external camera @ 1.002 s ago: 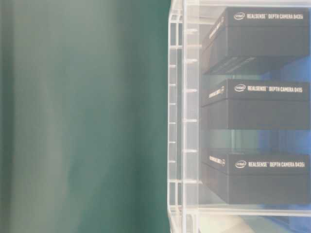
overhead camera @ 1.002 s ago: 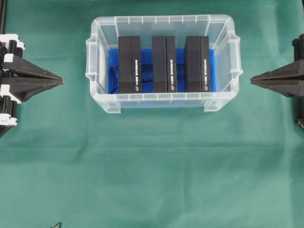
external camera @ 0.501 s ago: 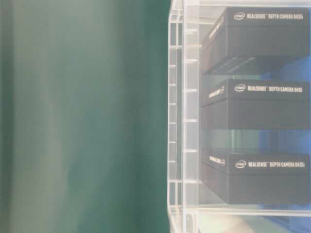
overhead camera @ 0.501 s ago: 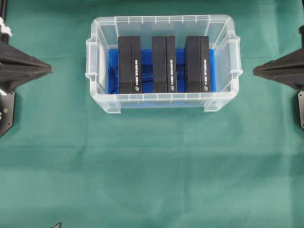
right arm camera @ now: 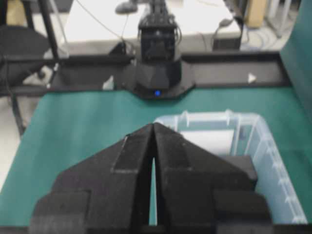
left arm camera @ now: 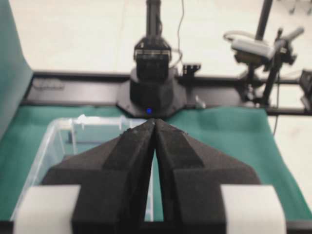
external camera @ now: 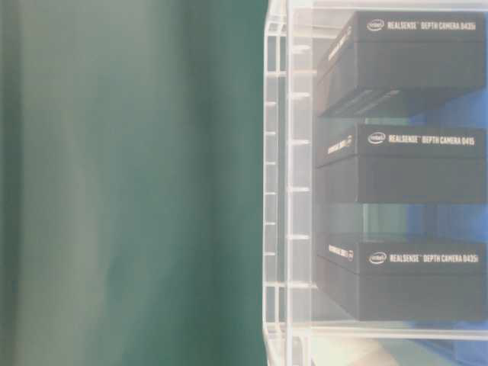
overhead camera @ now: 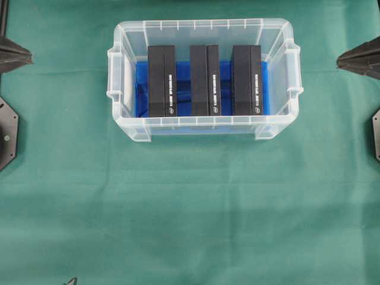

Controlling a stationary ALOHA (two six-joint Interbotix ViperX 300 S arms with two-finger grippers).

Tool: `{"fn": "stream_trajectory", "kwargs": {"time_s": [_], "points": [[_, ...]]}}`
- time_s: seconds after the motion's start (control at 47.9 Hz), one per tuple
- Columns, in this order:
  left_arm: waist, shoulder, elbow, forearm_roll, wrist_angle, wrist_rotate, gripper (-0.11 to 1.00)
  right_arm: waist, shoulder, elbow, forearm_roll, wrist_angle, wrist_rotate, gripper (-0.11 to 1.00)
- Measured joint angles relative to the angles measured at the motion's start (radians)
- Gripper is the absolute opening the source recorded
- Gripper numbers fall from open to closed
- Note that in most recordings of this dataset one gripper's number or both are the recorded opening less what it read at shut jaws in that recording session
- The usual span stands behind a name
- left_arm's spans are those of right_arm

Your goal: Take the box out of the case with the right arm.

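The clear case [overhead camera: 202, 24] with a blue bottom stands on the green cloth at the back middle. Three black boxes stand in it side by side: left [overhead camera: 162, 81], middle [overhead camera: 205, 79], right [overhead camera: 247, 79]. They also show through the case wall [external camera: 277, 191] in the table-level view. My all-black right gripper [overhead camera: 339, 60] is shut and empty, clear of the case's right end; in the right wrist view [right arm camera: 153, 126] it points over the case [right arm camera: 265, 146]. My left gripper [overhead camera: 29, 57], with white bands, is shut and empty, far left of the case [left arm camera: 63, 141].
Black arm base plates sit at the left edge [overhead camera: 7, 133] and right edge [overhead camera: 376, 135] of the overhead view. Green cloth [overhead camera: 190, 214] covers the table in front of the case. The opposite arm's base [left arm camera: 152, 92] stands beyond the case.
Both grippers have drawn back from the case toward the side edges and moved up in the overhead view. Both stay shut. The case and boxes have not moved.
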Motion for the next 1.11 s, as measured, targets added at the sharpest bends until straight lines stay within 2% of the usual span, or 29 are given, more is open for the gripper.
{"fn": "stream_trajectory", "kwargs": {"time_s": [0.146,0.292,0.376,0.564,0.731,0.814,0.981,1.107], "points": [[0.000,0.017,-0.003,0.000,0.080,0.000,0.02,0.000,0.000,-0.002,0.000,0.100,0.003,0.01],[-0.009,0.035,-0.025,0.000,0.298,0.000,0.02,0.000,0.003,-0.018,0.000,0.282,0.006,0.01],[-0.029,0.049,-0.046,0.000,0.443,-0.003,0.02,0.000,0.011,-0.041,0.000,0.423,0.023,0.01],[-0.055,0.092,-0.107,0.000,0.770,-0.074,0.02,0.000,0.052,-0.091,-0.002,0.787,0.089,0.01],[-0.083,0.132,-0.137,0.000,0.974,-0.087,0.02,0.000,0.098,-0.112,-0.002,1.031,0.106,0.01],[-0.089,0.143,-0.138,0.000,1.034,-0.095,0.02,0.000,0.115,-0.114,-0.002,1.081,0.106,0.01],[-0.089,0.146,-0.141,0.000,1.035,-0.098,0.02,-0.002,0.120,-0.115,-0.006,1.098,0.114,0.00],[-0.091,0.147,-0.141,0.000,1.025,-0.097,0.02,0.000,0.120,-0.115,-0.020,1.101,0.179,0.01]]}}
